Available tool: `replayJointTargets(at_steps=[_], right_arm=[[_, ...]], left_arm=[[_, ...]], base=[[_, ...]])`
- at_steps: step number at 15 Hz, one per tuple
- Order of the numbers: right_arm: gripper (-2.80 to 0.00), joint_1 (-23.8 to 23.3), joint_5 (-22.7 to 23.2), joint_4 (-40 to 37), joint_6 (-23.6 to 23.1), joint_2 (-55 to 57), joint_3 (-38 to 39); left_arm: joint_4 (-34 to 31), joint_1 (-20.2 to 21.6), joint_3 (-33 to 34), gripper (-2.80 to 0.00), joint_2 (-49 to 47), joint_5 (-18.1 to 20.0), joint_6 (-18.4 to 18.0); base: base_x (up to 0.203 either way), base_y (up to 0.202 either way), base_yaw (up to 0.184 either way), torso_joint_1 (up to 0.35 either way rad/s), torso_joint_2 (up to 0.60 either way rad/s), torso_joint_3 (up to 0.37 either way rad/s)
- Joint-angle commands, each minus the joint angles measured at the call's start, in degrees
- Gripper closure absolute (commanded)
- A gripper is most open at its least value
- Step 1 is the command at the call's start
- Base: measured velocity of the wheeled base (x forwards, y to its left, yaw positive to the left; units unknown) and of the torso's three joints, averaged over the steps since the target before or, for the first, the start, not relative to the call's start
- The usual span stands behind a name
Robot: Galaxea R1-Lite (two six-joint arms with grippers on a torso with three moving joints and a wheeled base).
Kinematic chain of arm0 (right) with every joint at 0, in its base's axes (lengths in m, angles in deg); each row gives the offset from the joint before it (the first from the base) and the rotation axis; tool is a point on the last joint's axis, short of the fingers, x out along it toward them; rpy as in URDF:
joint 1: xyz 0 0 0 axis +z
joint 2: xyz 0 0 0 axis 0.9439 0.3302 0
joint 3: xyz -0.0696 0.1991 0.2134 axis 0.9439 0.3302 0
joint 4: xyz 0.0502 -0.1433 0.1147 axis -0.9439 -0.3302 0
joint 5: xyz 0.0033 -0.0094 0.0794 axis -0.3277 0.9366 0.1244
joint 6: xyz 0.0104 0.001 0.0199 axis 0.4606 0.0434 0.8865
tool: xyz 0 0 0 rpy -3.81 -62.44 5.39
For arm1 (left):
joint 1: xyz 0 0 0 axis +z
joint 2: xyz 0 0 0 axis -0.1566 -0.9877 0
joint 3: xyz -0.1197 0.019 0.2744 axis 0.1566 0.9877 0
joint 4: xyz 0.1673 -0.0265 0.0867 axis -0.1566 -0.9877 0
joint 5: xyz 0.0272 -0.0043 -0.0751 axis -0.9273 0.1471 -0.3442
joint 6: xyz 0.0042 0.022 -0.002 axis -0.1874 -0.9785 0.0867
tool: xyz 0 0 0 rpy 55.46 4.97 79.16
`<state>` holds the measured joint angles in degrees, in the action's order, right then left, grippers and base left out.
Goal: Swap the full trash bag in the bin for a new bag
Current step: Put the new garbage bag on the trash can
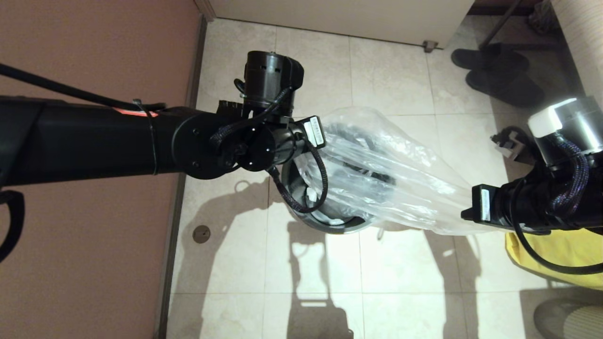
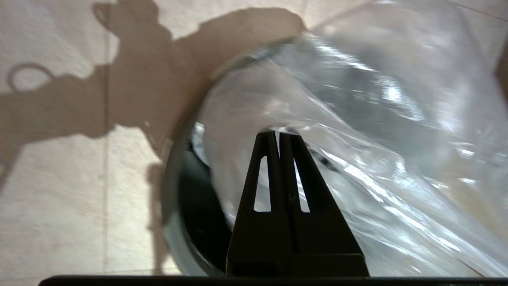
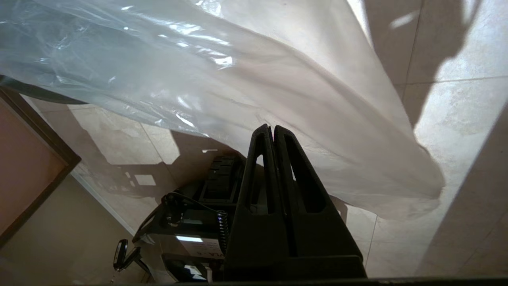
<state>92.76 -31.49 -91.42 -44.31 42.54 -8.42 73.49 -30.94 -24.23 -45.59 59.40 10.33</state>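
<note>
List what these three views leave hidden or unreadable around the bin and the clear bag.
- Bin floor: head view, covered by the new bag and the left arm.
- Left gripper fingertips: head view, behind the wrist.
- Yellow bag: head view, cut by the edge.
- Bin's far rim: left wrist view, blurred behind plastic.

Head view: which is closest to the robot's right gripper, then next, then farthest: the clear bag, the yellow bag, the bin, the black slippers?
1. The new bag, pinched in the right gripper.
2. The yellow bag, just under that arm.
3. The bin, toward the left arm.
4. The black slippers, far by the wall.
The last two are close to call.
</note>
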Motion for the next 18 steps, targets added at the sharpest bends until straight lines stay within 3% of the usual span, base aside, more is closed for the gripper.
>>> replayJointTargets(at_steps=[1, 7, 11, 18], right_arm=[[0.00, 0.02, 0.40, -0.06, 0.16, -0.24, 0.65], [0.00, 0.02, 0.76, 1.61, 0.16, 0.02, 0.74], [0.00, -0.07, 0.76, 1.61, 0.16, -0.33, 1.18], [0.00, -0.07, 0.94, 1.70, 2.01, -0.59, 1.18]], left_arm=[[2.00, 1.57, 2.05, 0.00, -0.08, -0.16, -1.40], [3.83, -0.73, 4.69, 0.00, 0.97, 0.78, -1.78], [2.75, -5.13, 5.54, 0.00, 3.56, 0.63, -2.12], [3.82, -4.41, 9.85, 0.00, -1.81, -0.53, -2.34]], base=[[0.000, 0.000, 0.000, 0.000, 0.00, 0.000], [0.000, 0.000, 0.000, 0.000, 0.00, 0.000], [0.000, 0.000, 0.000, 0.000, 0.00, 0.000], [0.000, 0.000, 0.000, 0.000, 0.00, 0.000]])
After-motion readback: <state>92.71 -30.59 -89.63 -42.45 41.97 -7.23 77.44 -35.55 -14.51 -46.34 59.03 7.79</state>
